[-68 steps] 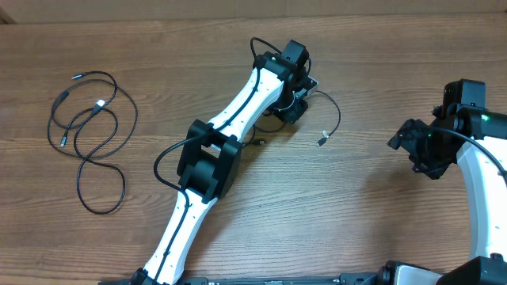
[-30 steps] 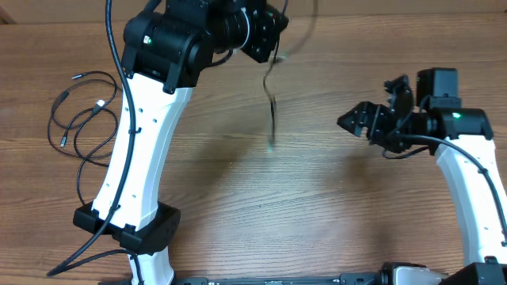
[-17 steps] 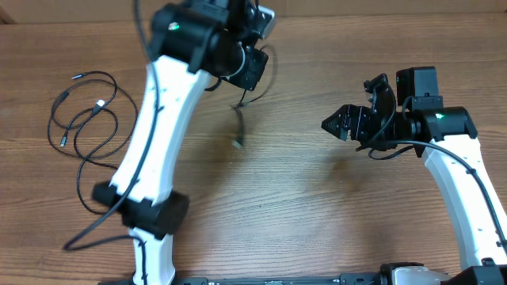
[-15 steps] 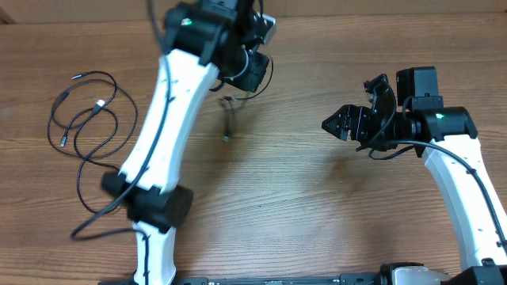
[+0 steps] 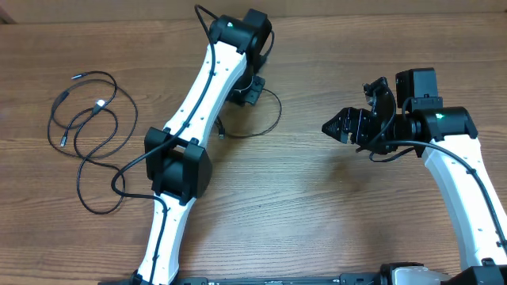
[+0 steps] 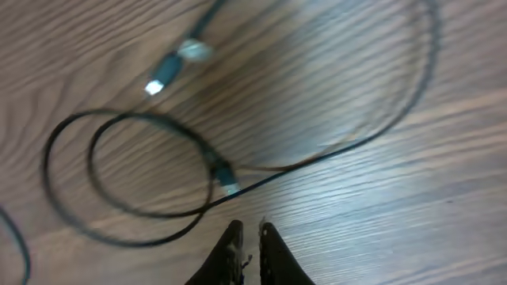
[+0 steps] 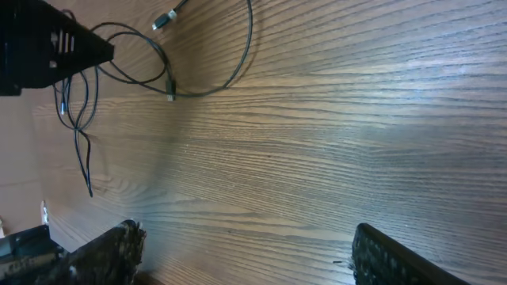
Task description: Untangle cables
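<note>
One cable (image 6: 224, 176) just beyond left claw (image 6: 247, 231).

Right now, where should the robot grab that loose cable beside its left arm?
Probably the cable at its wide arc toward the right arm: a single flat strand there, clear of the crossed loops. Come straight down, left gripper straddling it.

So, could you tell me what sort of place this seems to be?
Probably a robotics lab or test bench, though no room is visible: a white-and-black left arm and right arm reach over a wood-grain table, with thin black cables laid out on it.
</note>
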Controlling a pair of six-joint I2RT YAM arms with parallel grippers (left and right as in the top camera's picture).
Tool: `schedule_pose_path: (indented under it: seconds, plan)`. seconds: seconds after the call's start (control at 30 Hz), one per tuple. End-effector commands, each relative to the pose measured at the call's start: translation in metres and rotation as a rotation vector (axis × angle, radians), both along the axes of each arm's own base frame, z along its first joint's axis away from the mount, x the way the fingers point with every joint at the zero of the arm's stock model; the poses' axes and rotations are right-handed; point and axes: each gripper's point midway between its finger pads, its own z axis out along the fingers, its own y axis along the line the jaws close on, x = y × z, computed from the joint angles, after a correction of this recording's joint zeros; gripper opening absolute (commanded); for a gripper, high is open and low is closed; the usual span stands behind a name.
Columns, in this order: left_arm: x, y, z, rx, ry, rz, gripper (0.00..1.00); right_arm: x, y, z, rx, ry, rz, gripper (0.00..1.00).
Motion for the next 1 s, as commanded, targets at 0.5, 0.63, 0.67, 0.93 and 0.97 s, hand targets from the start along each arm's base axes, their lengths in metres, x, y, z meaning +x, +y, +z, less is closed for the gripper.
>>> schedule_pose_path:
  seconds: [0.5, 0.63, 0.67, 0.93, 0.97]
  plan:
    - [0.025, 0.060, 0.022, -0.374, 0.094, 0.410, 1.00, 0.004, -0.001, 0.009, -0.016, -0.036, 0.001, 0.83]
    - [0.034, 0.059, 0.022, -0.387, 0.061, 0.413, 1.00, 0.004, -0.001, 0.009, -0.015, -0.035, 0.001, 0.83]
    - [0.035, 0.058, 0.021, -0.387, 0.060, 0.421, 0.99, 0.004, -0.001, 0.009, -0.015, -0.035, 0.000, 0.83]
    - [0.045, 0.040, -0.001, -0.381, 0.053, 0.406, 0.90, 0.003, -0.001, 0.009, -0.015, -0.030, 0.001, 0.82]
    - [0.046, 0.039, -0.003, -0.382, 0.054, 0.406, 0.90, 0.003, -0.001, 0.008, -0.016, -0.029, 0.001, 0.82]
